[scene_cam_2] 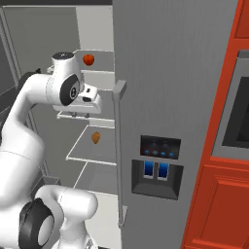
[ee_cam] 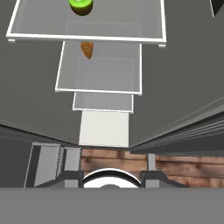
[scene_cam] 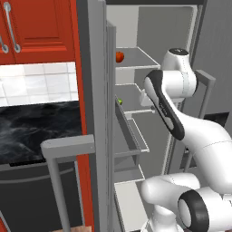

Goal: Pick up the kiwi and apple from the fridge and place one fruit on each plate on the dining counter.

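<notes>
The white robot arm reached into the open fridge (scene_cam: 181,27), its hand level with the middle shelves. The claw (scene_cam_2: 80,115) hung just below the hand in the right base view and pointed downward over the shelves; its jaws were open and held nothing.

The apple (scene_cam: 119,56) sat on an upper shelf (scene_cam: 140,59) near the fridge's left side, red and shiny, above the level of the hand. From the right base view the same fruit (scene_cam_2: 88,59) appeared behind the arm's wrist, on the shelf above it.

The kiwi (ee_cam: 81,6) lay on the shelf below the claw, at the top edge of the hand view, green with a darker underside. In the left base view it showed as a small green spot (scene_cam: 120,101) beside the door's edge, close to the hand but apart from it.

An orange-brown lump (scene_cam_2: 96,138) rested on a lower glass shelf, beneath the hand; the hand view caught it (ee_cam: 87,49) one shelf further down than the kiwi.
</notes>
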